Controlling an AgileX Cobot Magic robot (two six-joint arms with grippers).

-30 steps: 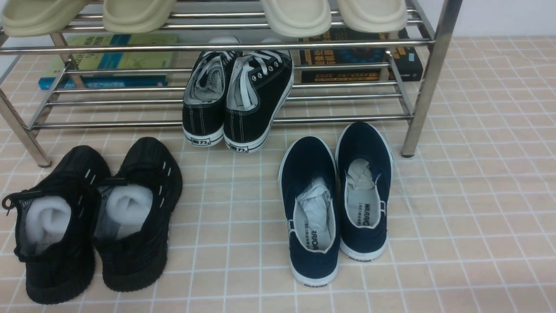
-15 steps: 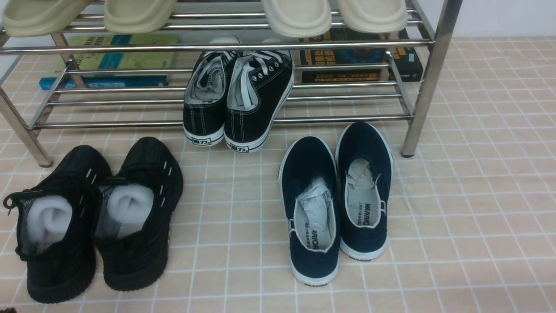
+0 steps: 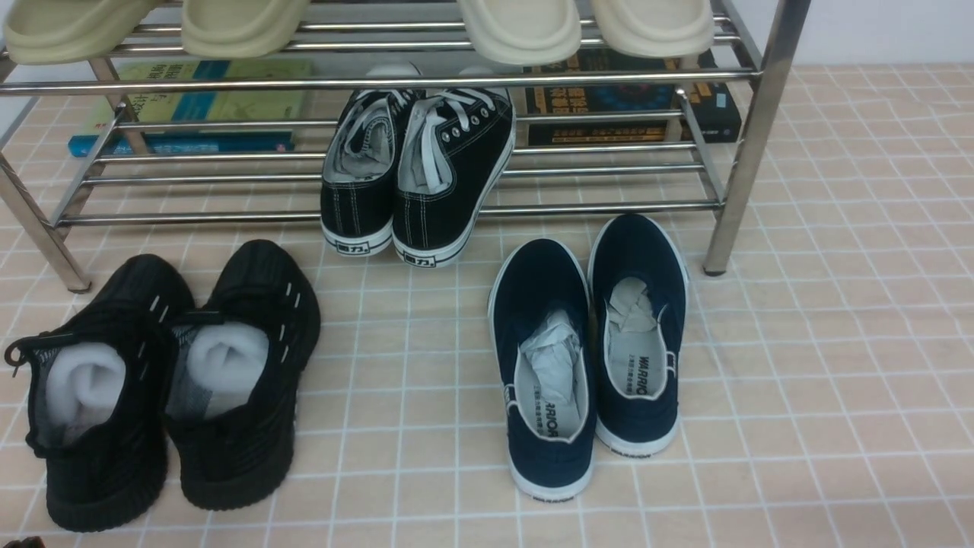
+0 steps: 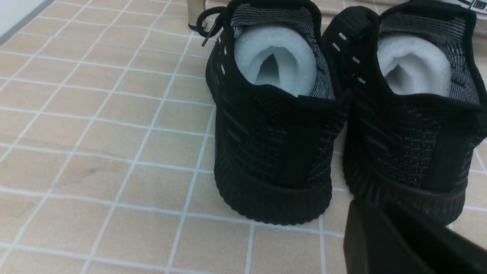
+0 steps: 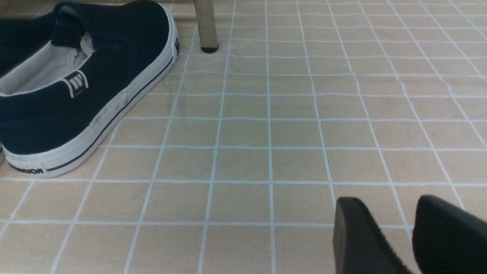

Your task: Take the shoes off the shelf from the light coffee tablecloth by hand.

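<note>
Light coffee tablecloth [image 3: 837,342]: beige-tan, printed with a grid of thin white lines, covers the whole worktop and bears every item listed.

Shelf [image 3: 749,137]: chrome rack of thin horizontal tubes on thicker upright legs, standing at the far side of the cloth. Upper tier carries two pairs of cream slippers [image 3: 517,30], only their near ends in frame. Lower tier carries one pair of black canvas lace-ups [image 3: 415,175], white-trimmed soles, heels hanging over the front tube toward the cloth.

Books, seen through the lower tier: green and blue books [image 3: 190,106] to the left, a dark book [image 3: 631,99] to the right.

Shoes [image 3: 167,380]: all-black knit pair, ribbed soles, small white dashes on the sides. They stand off the shelf, on the cloth, in front of its left leg, heels toward the camera, the two touching side by side. Contents: white foam stuffing [image 4: 276,61] in each.

Navy slip-ons [image 3: 590,350]: white soles, on the cloth in front of the shelf's right half. Contents: crumpled white paper [image 3: 555,358] in each.

Left gripper [image 4: 411,243]: a dark part shows just behind the shoes' heels, touching nothing; the fingers are nearly shut.

Right gripper [image 5: 412,234]: fingers [image 5: 357,236] a little apart, holding nothing, over bare cloth beside the slip-ons.
</note>
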